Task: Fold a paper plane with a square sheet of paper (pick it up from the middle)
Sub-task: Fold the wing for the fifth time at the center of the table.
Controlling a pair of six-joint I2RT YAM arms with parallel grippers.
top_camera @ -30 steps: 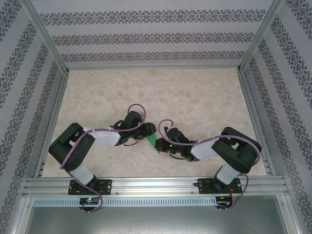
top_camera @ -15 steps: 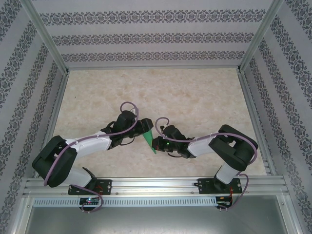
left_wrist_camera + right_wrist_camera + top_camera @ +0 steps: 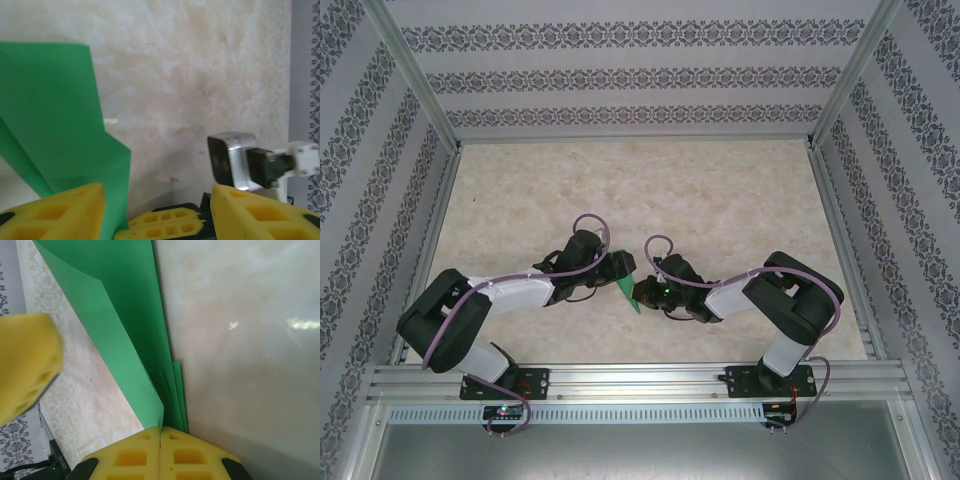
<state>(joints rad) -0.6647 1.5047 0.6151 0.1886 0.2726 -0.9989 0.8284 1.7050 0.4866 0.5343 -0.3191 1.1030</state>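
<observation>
Right jaws: pinched shut, the two yellow pads [image 3: 135, 455] meeting flush on the layered lower edge of the paper plane [image 3: 120, 320]. Left jaws: wide, fingers [image 3: 55, 212] well apart. The green fold ran down just inside one finger, and we could not tell whether it touched. So one arm carried the paper while the other merely flanked it.

From above, the paper plane [image 3: 628, 290] showed as a short green sliver between the two wrists, over the near-middle of the desk [image 3: 720, 190]. Half a second before, it had read as a longer strip. The left wrist [image 3: 595, 258] had since edged in over its far end, and the left elbow [image 3: 440, 320] had drawn back up. The right arm [image 3: 740, 295] had barely shifted.

Our reading: the left arm was lining up for a fresh bite or a press on the crease while the right anchored. Folding looked well along, with several layers stacked, but the wings were not yet shaped. Risk: closing off-crease would skew the fold.
</observation>
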